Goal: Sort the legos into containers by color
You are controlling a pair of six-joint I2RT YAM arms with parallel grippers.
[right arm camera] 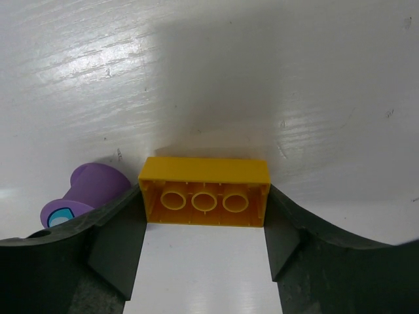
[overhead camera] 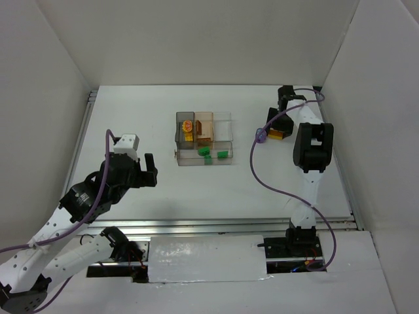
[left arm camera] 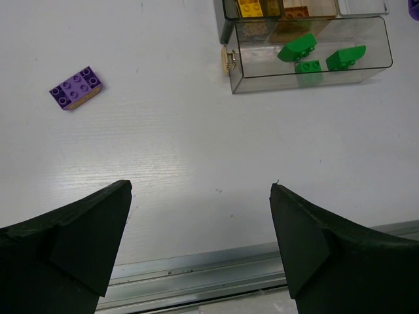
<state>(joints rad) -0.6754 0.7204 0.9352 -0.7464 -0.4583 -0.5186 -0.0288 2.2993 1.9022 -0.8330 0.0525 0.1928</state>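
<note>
The clear tray point(overhead camera: 224, 119) stands mid-table. Its grey compartment holds a yellow brick point(overhead camera: 188, 137), the tan one an orange-brown brick point(overhead camera: 204, 136), and the long one three green bricks point(overhead camera: 206, 154). The tray point(left arm camera: 380, 46) and green bricks point(left arm camera: 296, 47) also show in the left wrist view. A purple brick point(left arm camera: 75, 87) lies on the table, left of the tray. My left gripper point(left arm camera: 200, 190) is open and empty, near the front edge. My right gripper point(right arm camera: 204, 209) is shut on a yellow brick point(right arm camera: 204, 190), hollow side toward the camera, right of the tray point(overhead camera: 278, 134). A purple rounded piece point(right arm camera: 88, 190) lies beside it.
White walls enclose the table on three sides. A metal rail point(left arm camera: 196, 271) runs along the front edge. The right arm's purple cable point(overhead camera: 262, 176) loops over the table right of the tray. A small cream round thing point(left arm camera: 227, 59) sits against the tray's left wall.
</note>
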